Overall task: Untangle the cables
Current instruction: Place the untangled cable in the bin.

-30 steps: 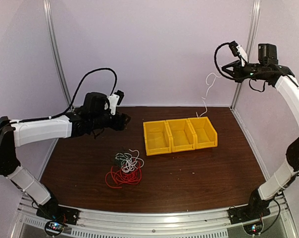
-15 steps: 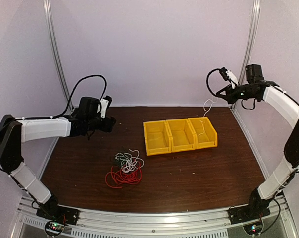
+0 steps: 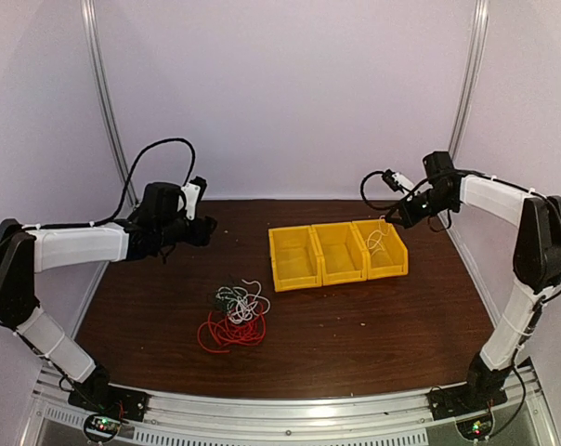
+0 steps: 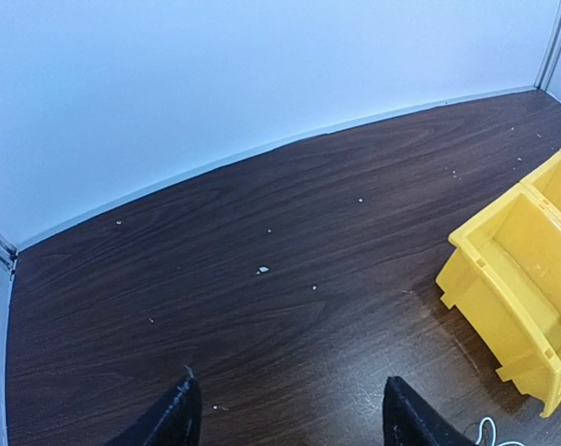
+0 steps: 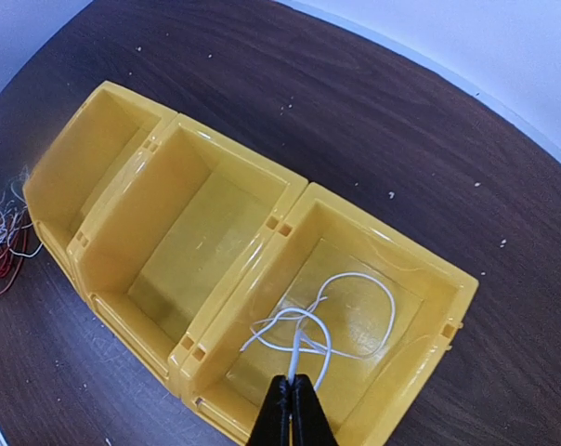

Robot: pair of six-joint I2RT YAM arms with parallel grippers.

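A tangle of cables (image 3: 235,316) lies on the table left of centre: red loops (image 3: 227,334) in front, a white strand (image 3: 251,302) and a dark strand (image 3: 224,290) on top. It also shows at the left edge of the right wrist view, cables (image 5: 2,243). Another white cable (image 5: 355,305) lies coiled in the rightmost yellow bin (image 5: 455,290), one end pinched in my right gripper (image 5: 291,388), which is shut just above that bin (image 3: 399,260). My left gripper (image 4: 290,388) is open and empty, hovering over bare table at the back left (image 3: 209,229).
Three joined yellow bins (image 3: 294,271) stand in a row right of centre; the left and middle ones hold nothing. The left bin's corner (image 4: 503,279) shows in the left wrist view. The enclosure walls stand close behind and on both sides.
My right arm came down from high near the back post to just above the rightmost bin, and the hanging white cable has coiled into it. My left arm drew back leftward, still open.
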